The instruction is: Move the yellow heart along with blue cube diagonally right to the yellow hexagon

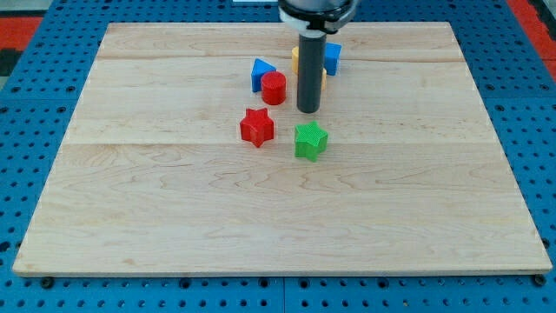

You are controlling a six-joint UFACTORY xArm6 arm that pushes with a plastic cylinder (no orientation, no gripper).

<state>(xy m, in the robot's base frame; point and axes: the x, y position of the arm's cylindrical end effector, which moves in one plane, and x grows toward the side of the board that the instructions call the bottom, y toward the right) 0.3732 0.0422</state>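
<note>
My tip (308, 110) rests on the board near the view's top centre. The rod hides most of two yellow blocks (322, 80) right behind it; only slivers show at both sides of the rod, so I cannot tell their shapes. A blue block (332, 57) sits just behind the rod at its right, touching a yellow one. No third yellow block shows. A red cylinder (274, 88) stands just left of the tip.
A blue triangular block (261, 72) touches the red cylinder at its upper left. A red star (256, 127) and a green star (310, 140) lie below the tip. The wooden board (174, 217) lies on a blue pegboard.
</note>
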